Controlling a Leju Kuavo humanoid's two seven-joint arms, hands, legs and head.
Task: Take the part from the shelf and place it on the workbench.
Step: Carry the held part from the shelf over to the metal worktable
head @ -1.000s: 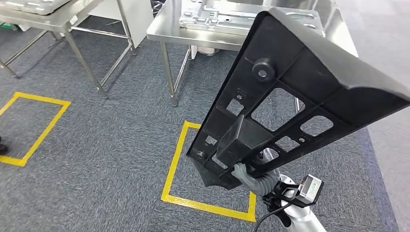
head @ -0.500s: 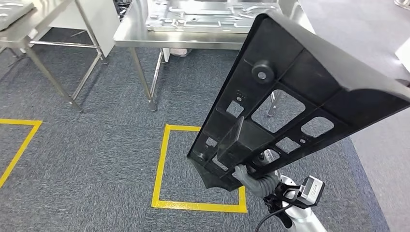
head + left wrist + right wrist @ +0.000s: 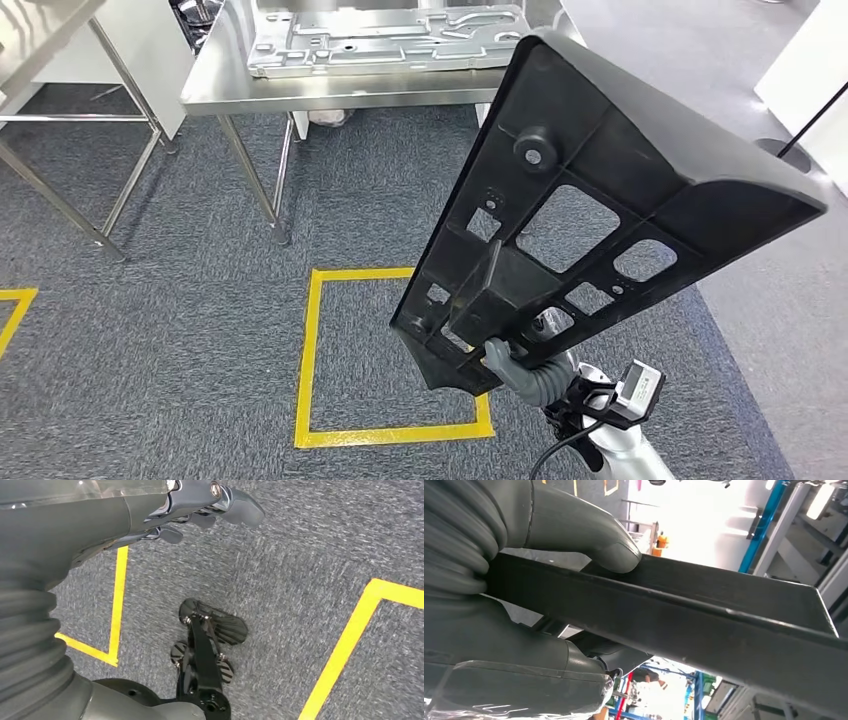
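While my left hand (image 3: 200, 510) hangs over grey carpet with fingers loosely apart, holding nothing, a yellow taped square (image 3: 310, 360) lies on the floor at seven o'clock. At twelve stands a steel workbench (image 3: 215, 85) bearing a metal panel (image 3: 390, 38). At five, my right hand (image 3: 515, 365) grasps the black plastic part (image 3: 640, 150), tilted upward.

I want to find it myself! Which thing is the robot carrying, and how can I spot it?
Start at the steel workbench at the top of the head view, then look lower right. The big black plastic part tilts up from the robot's right hand. Unlike the shiny flat metal plate on the bench, it is dark with holes.
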